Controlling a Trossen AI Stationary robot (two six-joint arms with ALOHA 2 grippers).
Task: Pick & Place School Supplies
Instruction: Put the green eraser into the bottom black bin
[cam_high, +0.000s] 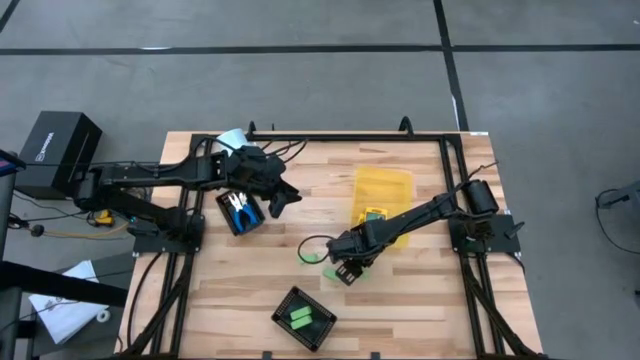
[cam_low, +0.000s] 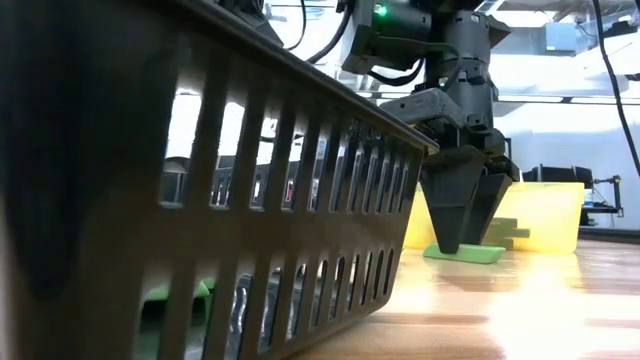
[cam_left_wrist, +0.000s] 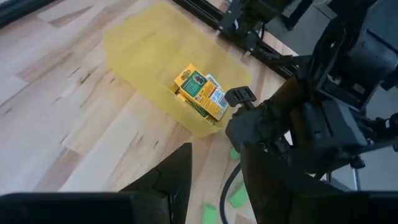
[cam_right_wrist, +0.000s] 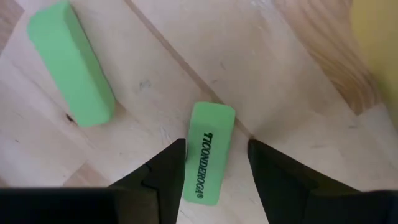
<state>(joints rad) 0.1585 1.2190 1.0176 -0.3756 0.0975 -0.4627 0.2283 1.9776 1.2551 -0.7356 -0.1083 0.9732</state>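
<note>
Eraser (cam_right_wrist: 208, 152) between right hand (cam_right_wrist: 214, 165) fingers

Tray (cam_low: 200, 180): blurred, fills the low view's near side, cut off at left and bottom; hides most of the table.
Green eraser (cam_right_wrist: 208, 155): whole in view between the right gripper's fingers.
Packs (cam_left_wrist: 199, 93) in bin (cam_left_wrist: 143, 50): label text too small to read.
Scissors (cam_high: 238, 208): too small to count.

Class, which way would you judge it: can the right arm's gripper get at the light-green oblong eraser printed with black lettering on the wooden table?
Probably yes. The right gripper stands open directly over the light-green lettered eraser, a finger on each side, nothing between. The second green eraser lies apart.
</note>
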